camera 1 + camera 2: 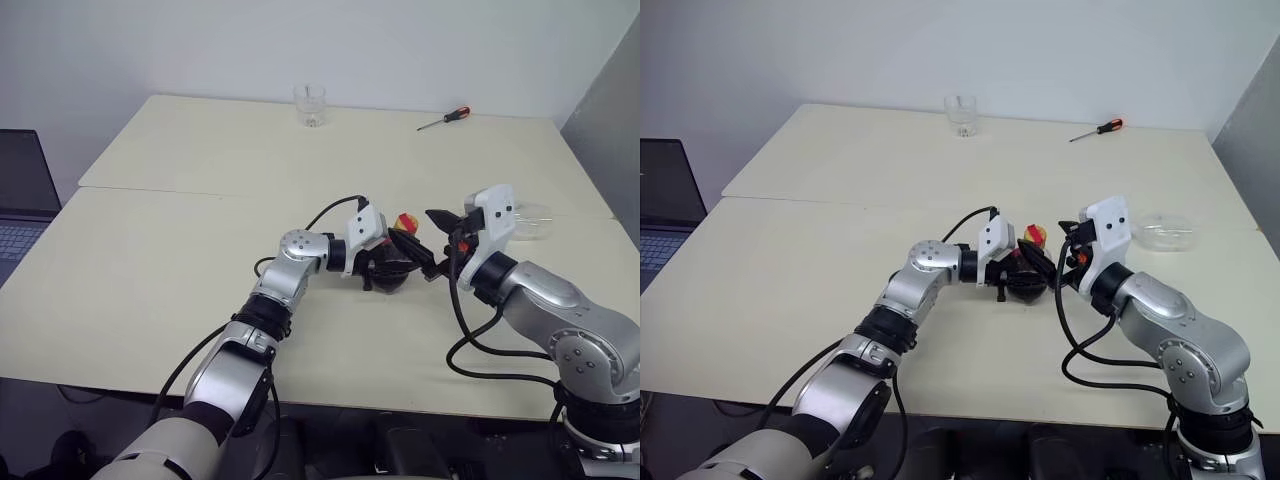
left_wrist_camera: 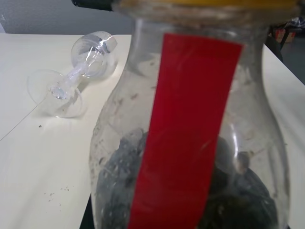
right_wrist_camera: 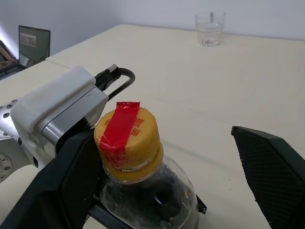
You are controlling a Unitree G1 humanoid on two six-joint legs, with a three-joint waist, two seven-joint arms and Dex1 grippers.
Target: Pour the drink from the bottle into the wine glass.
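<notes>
Gripping the bottle [image 3: 143, 186] upright above the table [image 1: 150, 260], your left gripper [image 1: 385, 262] is steadying it so your right gripper [image 1: 440, 245] — jaws spread wide — is lining up around the cap [image 3: 127, 138], while the wine glass [image 2: 78, 71] is lying toppled nearby.

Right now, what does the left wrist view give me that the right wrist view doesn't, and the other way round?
Left wrist view: the wine glass lying on its side on the table, and the dark drink low in the bottle.
Right wrist view: the yellow cap, on, with the right fingers open on either side of it, and a tumbler at the far edge.
Both: the bottle and the table.
</notes>
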